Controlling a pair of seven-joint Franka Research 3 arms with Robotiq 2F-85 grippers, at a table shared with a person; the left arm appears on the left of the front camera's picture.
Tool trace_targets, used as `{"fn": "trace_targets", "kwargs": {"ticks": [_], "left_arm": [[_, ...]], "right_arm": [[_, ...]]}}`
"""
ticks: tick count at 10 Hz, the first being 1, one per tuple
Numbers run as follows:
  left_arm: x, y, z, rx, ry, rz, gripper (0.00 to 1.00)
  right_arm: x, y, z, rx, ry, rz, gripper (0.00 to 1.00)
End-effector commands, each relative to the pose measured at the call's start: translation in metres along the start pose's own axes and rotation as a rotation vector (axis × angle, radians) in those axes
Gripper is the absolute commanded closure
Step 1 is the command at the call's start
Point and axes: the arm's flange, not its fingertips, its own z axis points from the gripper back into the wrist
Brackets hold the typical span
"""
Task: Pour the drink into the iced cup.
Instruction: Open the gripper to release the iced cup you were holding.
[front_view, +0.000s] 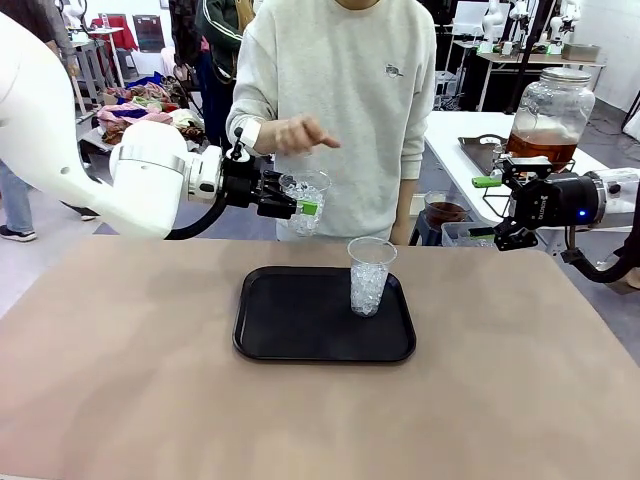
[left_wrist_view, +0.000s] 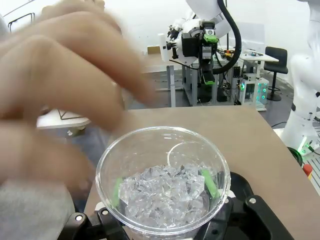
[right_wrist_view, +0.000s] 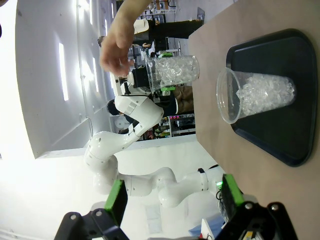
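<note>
My left gripper is shut on a clear iced cup, held upright above the table's far edge. In the left wrist view the green pads press this cup from both sides. A person's hand hovers just above its rim. A second iced cup stands on the black tray. The drink, amber and tea-like, sits in a big glass jar on the white table at the back right. My right gripper hangs open and empty off the table's right far corner, fingers wide apart.
A small cup of dark brown liquid stands beyond the far edge, between the person and my right gripper. The person stands at the middle of the far side. The brown tabletop has free room left, right and in front of the tray.
</note>
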Motion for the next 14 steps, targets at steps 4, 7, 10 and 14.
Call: {"fn": "trace_targets", "kwargs": {"ticks": [4,7,10,14], "left_arm": [[0.0034,-0.0013,0.0003,0.002,-0.008,-0.017,0.28],[0.0034,-0.0013,0.0003,0.002,-0.008,-0.017,0.28],[0.0034,-0.0013,0.0003,0.002,-0.008,-0.017,0.28],[0.0034,-0.0013,0.0003,0.002,-0.008,-0.017,0.28]], "right_arm": [[0.0,0.0018,-0.0004,0.002,0.0,0.004,0.0],[0.0,0.0018,-0.0004,0.002,0.0,0.004,0.0],[0.0,0.0018,-0.0004,0.002,0.0,0.004,0.0],[0.0,0.0018,-0.0004,0.002,0.0,0.004,0.0]]}}
